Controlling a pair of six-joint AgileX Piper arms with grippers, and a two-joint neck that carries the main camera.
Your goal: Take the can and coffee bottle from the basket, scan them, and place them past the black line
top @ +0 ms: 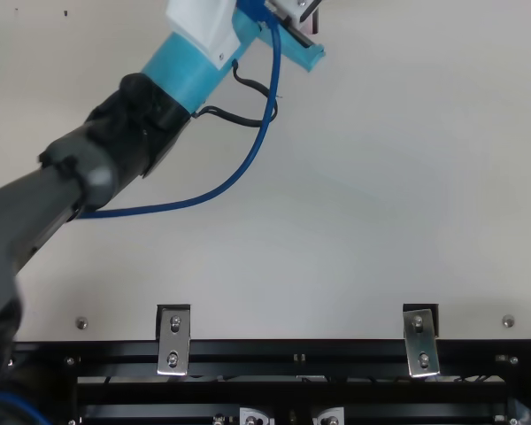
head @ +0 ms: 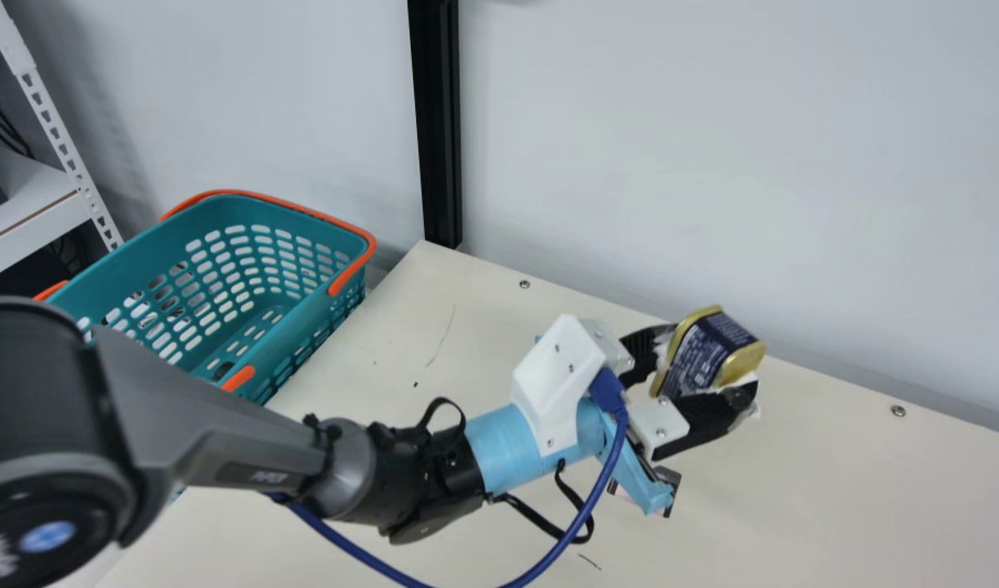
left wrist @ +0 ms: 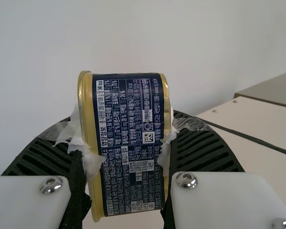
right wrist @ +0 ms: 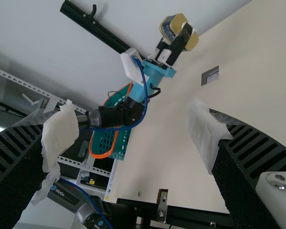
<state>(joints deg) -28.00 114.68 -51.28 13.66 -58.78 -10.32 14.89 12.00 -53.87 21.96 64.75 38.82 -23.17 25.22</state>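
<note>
left gripper (head: pixel 706 367): clamped on navy-gold can (head: pixel 697 358), above table (head: pixel 834 498) | right gripper (right wrist: pixel 133 136): wide apart, holding nothing | teal basket (head: pixel 303 331): beside table

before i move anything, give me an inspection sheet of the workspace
surface: cream tabletop, thin dark marks, screws
job's things: navy-and-gold metal can, held; teal plastic basket with orange handles, beside the tabletop
clutter: small dark-edged square on the tabletop, purpose unclear
grippers: left gripper has fingers shut on the can; right gripper open
cables: slack blue cable looping over the tabletop
surroundings: black upright post, pale wall, white slotted shelving
</note>
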